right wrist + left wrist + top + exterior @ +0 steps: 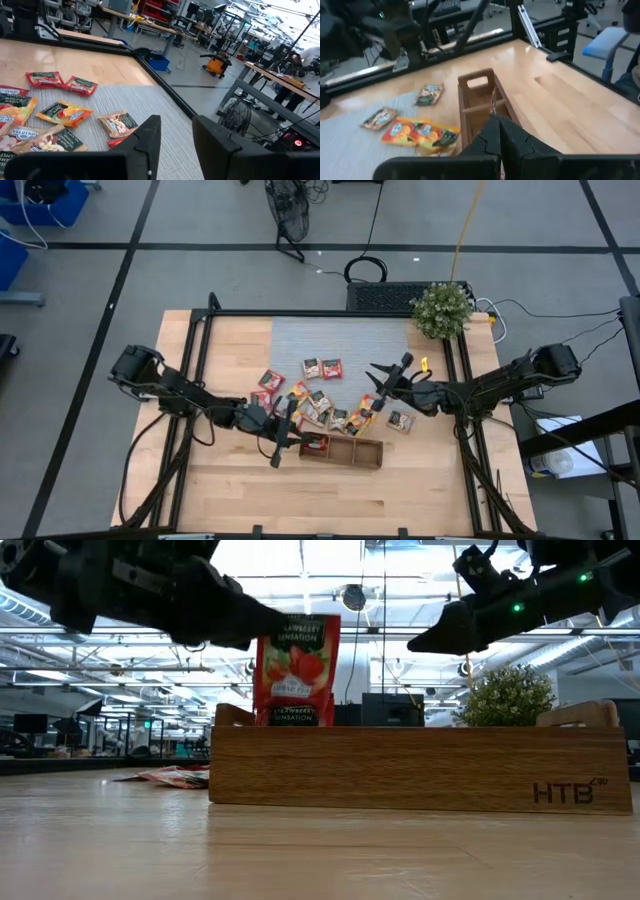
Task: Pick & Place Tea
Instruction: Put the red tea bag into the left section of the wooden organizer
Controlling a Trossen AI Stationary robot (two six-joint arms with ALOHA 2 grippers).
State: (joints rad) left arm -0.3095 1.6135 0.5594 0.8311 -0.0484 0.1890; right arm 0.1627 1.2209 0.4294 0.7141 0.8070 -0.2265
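Placing step: left gripper [262, 632] clamped on a red square strawberry tea packet [296, 668], held upright over the long brown wooden tray [420, 768], end compartment. Next: lower, release. Right gripper [175, 132] hovers spread above the loose packets [318, 408] on the mat.

The wooden table [230, 490] is being covered by a grey mat [340, 340], scattered tea packets [322, 405], a wooden tray [362, 453] and a potted plant [442, 310].
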